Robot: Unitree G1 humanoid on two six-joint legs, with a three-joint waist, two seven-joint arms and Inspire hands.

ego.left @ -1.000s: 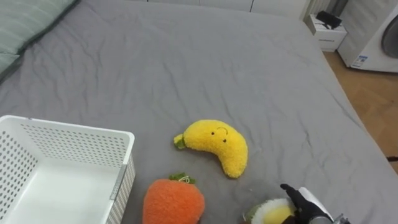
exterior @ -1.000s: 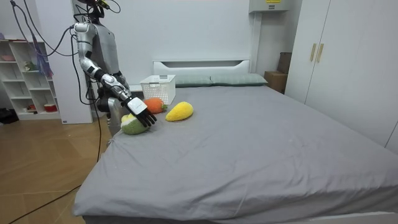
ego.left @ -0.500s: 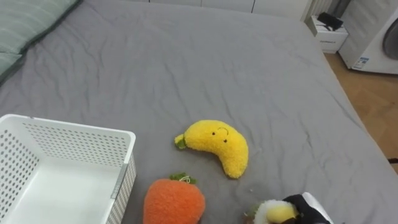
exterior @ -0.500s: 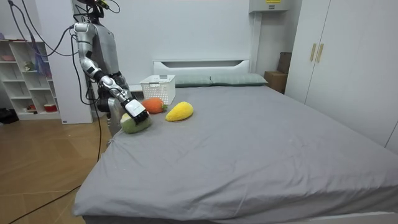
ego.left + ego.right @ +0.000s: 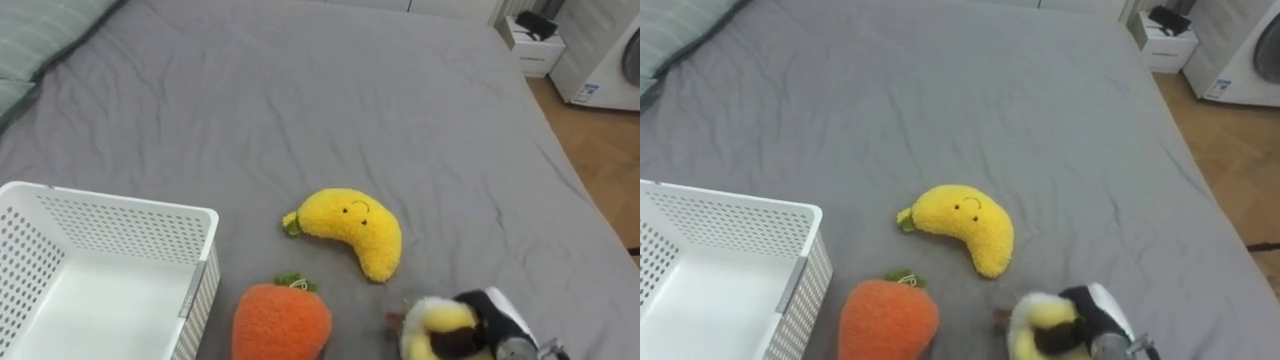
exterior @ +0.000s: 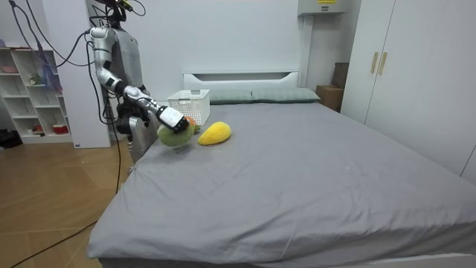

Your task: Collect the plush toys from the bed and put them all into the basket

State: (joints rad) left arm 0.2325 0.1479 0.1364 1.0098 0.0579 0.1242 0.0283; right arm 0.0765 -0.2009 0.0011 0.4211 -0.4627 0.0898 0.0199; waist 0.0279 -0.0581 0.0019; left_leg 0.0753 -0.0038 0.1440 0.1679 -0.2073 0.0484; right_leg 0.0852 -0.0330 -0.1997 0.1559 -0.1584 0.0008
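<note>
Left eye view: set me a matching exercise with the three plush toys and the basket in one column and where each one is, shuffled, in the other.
Things:
1. banana toy
2. orange plush toy
3. white basket
4. round yellow toy

Places:
A. held in the right hand, fingers curled round it
B. on the bed at the view's lower left
C. lying free on the grey sheet, above the other two toys in the view
D. just right of the basket's wall, at the view's bottom edge

Pairs: 1-C, 2-D, 3-B, 4-A
</note>
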